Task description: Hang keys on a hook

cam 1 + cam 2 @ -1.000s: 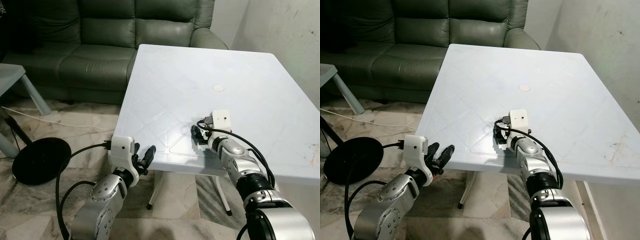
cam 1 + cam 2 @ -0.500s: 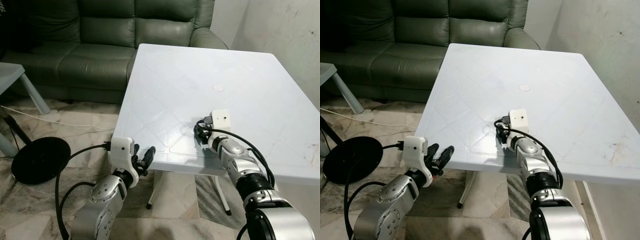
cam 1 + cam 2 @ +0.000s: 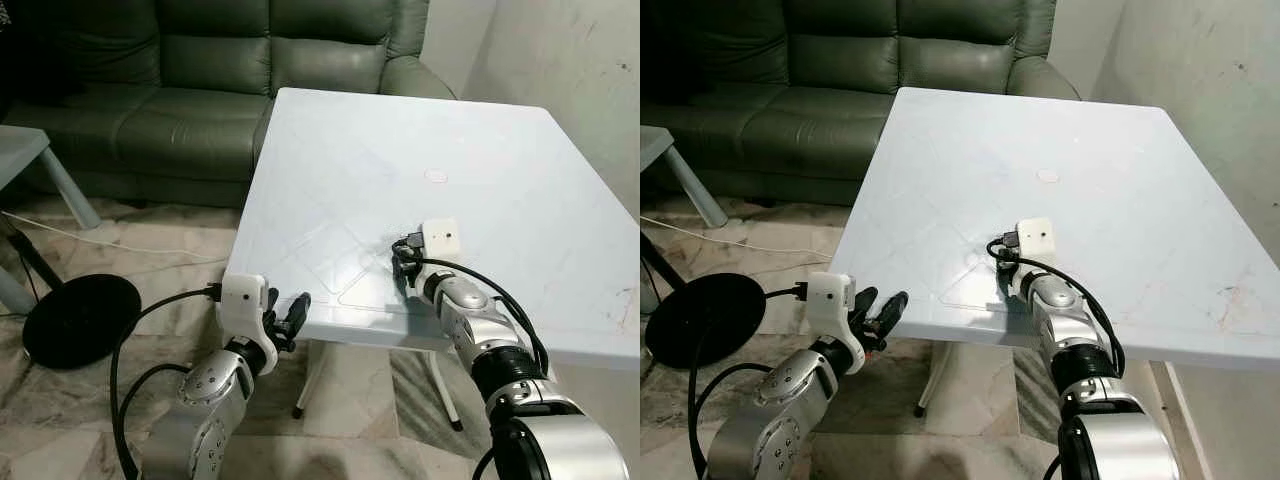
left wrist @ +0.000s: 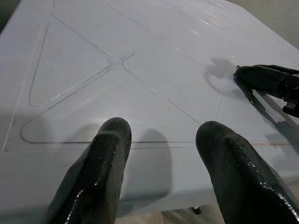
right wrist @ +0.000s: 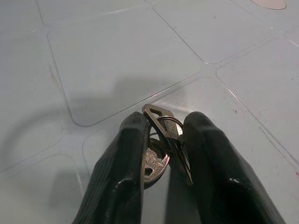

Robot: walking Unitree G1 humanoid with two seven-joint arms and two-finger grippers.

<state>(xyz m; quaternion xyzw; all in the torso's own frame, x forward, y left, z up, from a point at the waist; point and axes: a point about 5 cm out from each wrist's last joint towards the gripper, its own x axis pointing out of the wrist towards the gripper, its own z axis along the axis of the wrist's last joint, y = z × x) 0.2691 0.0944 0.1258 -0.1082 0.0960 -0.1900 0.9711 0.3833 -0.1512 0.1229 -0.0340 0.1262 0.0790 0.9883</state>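
A small bunch of silver keys (image 5: 161, 140) on a ring is pinched between the two black fingers of my right gripper (image 5: 163, 133), which is shut on it just above the white table (image 3: 480, 140). In the eye views that right gripper (image 3: 403, 262) hovers low over the near part of the tabletop. My left gripper (image 3: 292, 318) is held in front of the table's near left edge, just above tabletop height, its fingers (image 4: 105, 158) open with nothing between them.
A green leather sofa (image 3: 200, 90) stands behind the table. A black round base (image 3: 82, 318) with a cable lies on the marble floor at the left. A small round cap (image 3: 437, 176) sits mid-table. A wall (image 3: 580, 70) runs along the right.
My right gripper has stayed in place over the table and is shut on the keys. The left arm has stayed put.
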